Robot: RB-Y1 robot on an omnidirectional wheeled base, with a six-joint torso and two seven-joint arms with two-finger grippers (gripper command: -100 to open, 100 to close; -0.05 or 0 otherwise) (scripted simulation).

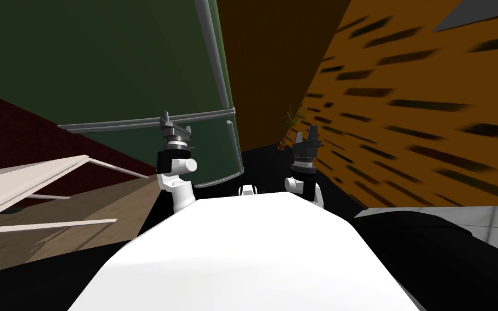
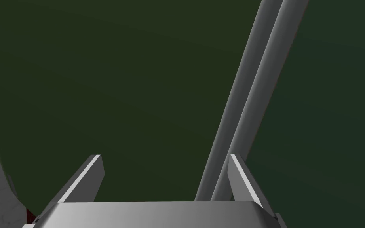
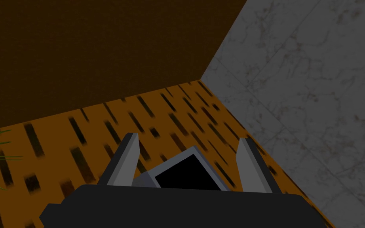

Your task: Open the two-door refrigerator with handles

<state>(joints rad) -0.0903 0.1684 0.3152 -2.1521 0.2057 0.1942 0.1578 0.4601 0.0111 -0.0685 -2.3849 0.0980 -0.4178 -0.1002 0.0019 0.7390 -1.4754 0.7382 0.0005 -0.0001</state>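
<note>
The left gripper (image 2: 164, 156) is standing with its jaws open and gripping nothing; two grey handles (image 2: 253, 79), long bars lying side by side, are running out from between the jaws, close against one finger (image 2: 244, 180) and well apart from the other; whether that finger is touching the nearer bar I cannot tell; just beyond the jaws the dark green front of the refrigerator (image 2: 110, 87) is facing the gripper, one door spreading out past the free finger and a second, slightly bluer door lying on the far side of the handles; from the head, the same gripper is sitting right at a grey bar on that green front; the right gripper (image 1: 306, 136) is hanging off to the refrigerator's right, apart from it, jaws open and holding nothing.
</note>
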